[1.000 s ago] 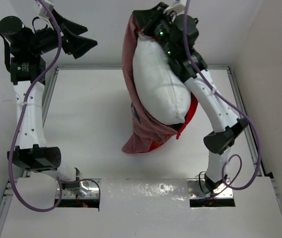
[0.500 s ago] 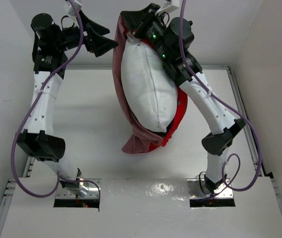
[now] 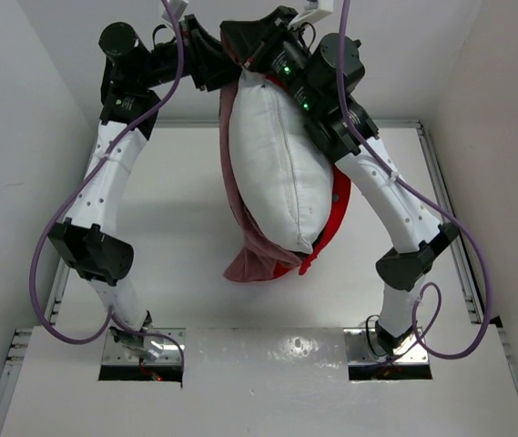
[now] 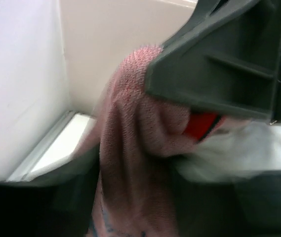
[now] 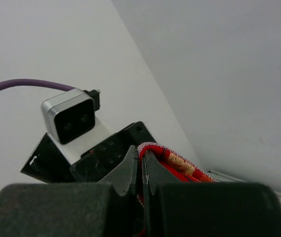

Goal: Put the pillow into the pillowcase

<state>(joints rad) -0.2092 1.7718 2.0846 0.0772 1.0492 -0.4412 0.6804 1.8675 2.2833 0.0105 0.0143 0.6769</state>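
Aloft, right jaws clamp the pillowcase [image 3: 243,261] rim above the pillow [image 3: 286,173].

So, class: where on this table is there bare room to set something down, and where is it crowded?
Bare: the table between the left arm and the hanging pillowcase; also the strip in front of it, between the arms' bases. Crowded: centre-right, under the pillow and right arm.

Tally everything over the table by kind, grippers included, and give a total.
pillow: 1
pillowcase: 1
grippers: 2 (left gripper, right gripper)
Total: 4
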